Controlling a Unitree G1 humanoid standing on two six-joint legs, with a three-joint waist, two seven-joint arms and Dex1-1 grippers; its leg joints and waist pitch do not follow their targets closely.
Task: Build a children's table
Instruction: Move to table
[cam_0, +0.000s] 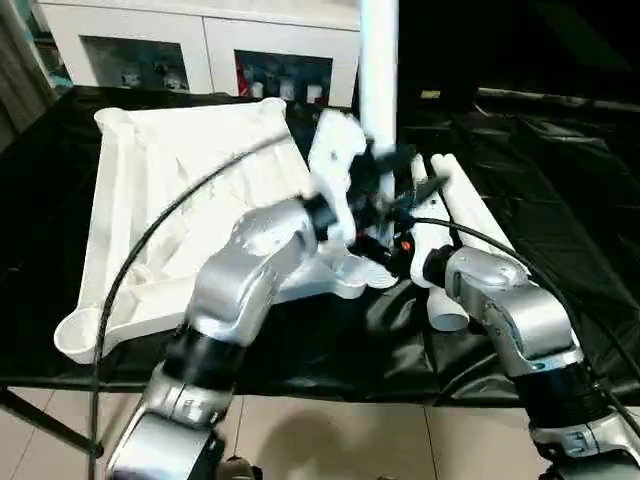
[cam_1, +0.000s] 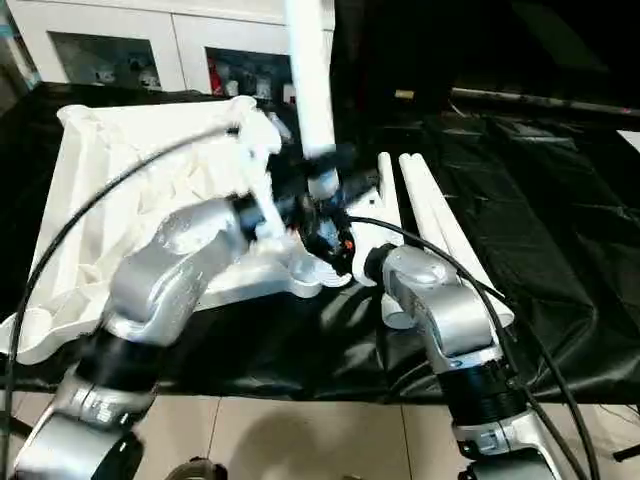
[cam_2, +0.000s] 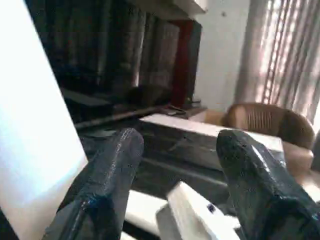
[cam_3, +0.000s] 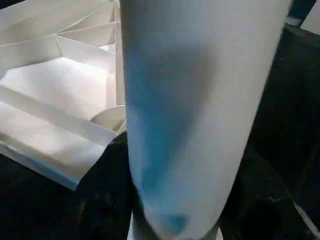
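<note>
The white tabletop (cam_0: 150, 200) lies underside up on the black-covered work surface, its ribs and corner sockets showing. One white leg (cam_0: 378, 70) stands upright at the tabletop's near right corner socket (cam_0: 350, 280). My right gripper (cam_0: 383, 218) is shut on the lower part of this leg (cam_3: 190, 100), which is very close in the right wrist view. My left gripper (cam_2: 175, 170) is open, higher up beside the same leg (cam_2: 35, 125), with one finger (cam_2: 105, 185) next to the leg and nothing between the fingers. Three more legs (cam_0: 460, 210) lie side by side to the right of the tabletop.
A white glass-fronted cabinet (cam_0: 200, 50) stands behind the work surface. Black sheeting (cam_0: 560, 180) covers the surface out to the right. The surface's front edge (cam_0: 330, 395) runs under my arms. A black cable (cam_0: 150, 240) arcs over the tabletop from my left arm.
</note>
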